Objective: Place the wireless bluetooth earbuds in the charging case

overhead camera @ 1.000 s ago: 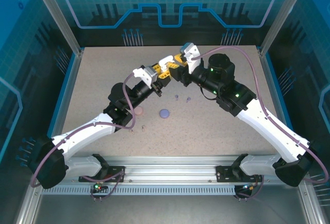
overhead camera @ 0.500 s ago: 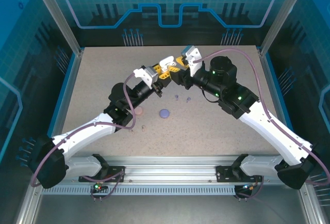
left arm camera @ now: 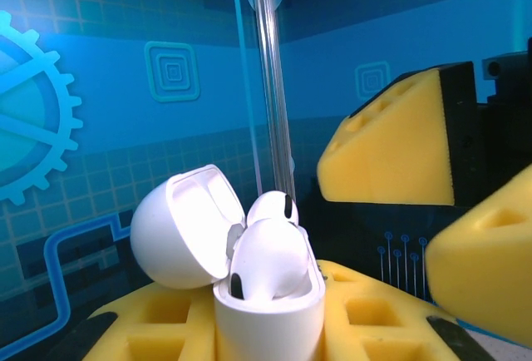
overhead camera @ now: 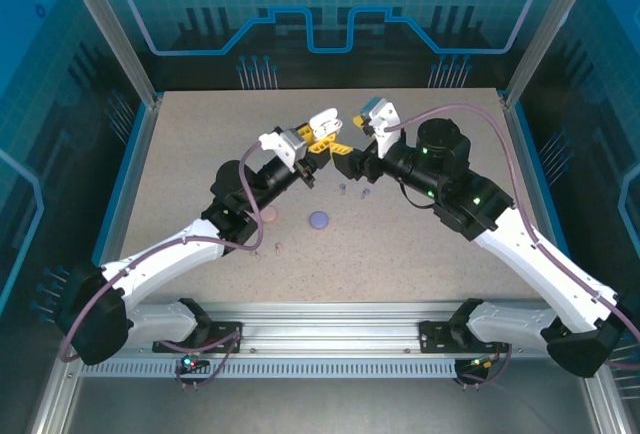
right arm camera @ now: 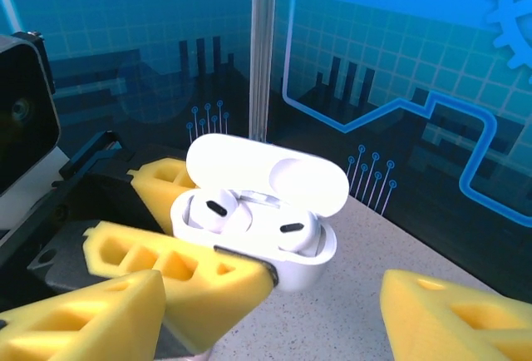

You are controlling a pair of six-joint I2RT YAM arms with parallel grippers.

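Twin white-and-black arms
White shells on left arm and right arm, black joints, green lights, purple cables, yellow hollowed fingers.

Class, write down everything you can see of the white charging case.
The white charging case is glossy, smooth, rounded plastic. Its hinged lid stands open, tilted back. Two white earbuds sit in its wells. It is held upright above the table, base clamped between the left tool's yellow pads.
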